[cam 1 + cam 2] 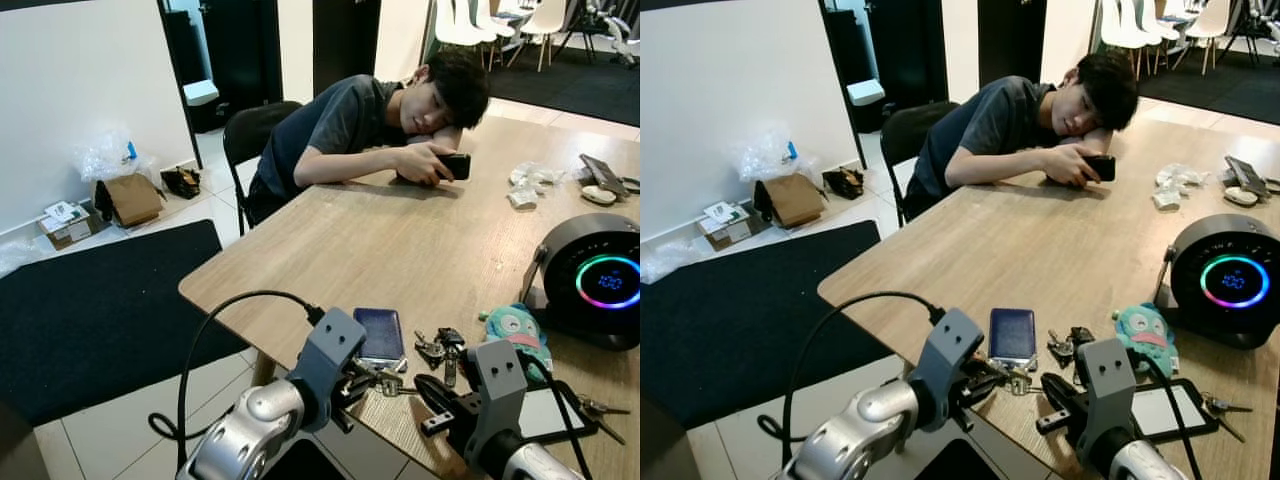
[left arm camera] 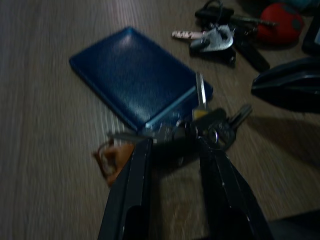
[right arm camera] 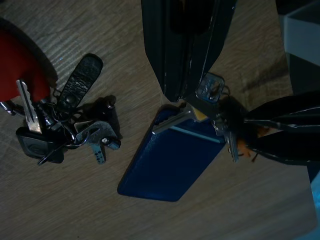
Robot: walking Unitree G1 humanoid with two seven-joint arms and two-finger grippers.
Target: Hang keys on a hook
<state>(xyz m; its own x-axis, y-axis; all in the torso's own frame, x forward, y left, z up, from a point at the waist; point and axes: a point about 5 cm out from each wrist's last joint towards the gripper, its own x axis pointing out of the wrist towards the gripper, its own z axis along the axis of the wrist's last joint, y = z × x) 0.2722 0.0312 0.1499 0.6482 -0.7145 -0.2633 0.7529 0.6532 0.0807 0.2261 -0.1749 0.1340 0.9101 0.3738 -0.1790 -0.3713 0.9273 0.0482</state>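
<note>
Dangling silver keys (image 2: pixel 200 125), brown tag, left gripper (image 2: pixel 172 150) pinching

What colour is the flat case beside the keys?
Dark blue case, clearest in the left wrist view.

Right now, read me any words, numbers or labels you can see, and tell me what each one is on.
None can be read.
Round black device: glowing digits inside its coloured ring, too small to read.
Cardboard box on the floor: printed label, too blurred.
Blue wallet: no text visible.

Left gripper (image 2: pixel 172 150) is pinching key bunch (image 2: pixel 200 131) beside blue wallet (image 2: pixel 135 75); second key bunch (image 2: pixel 220 37) is lying beyond on wooden table (image 2: pixel 45 125).
</note>
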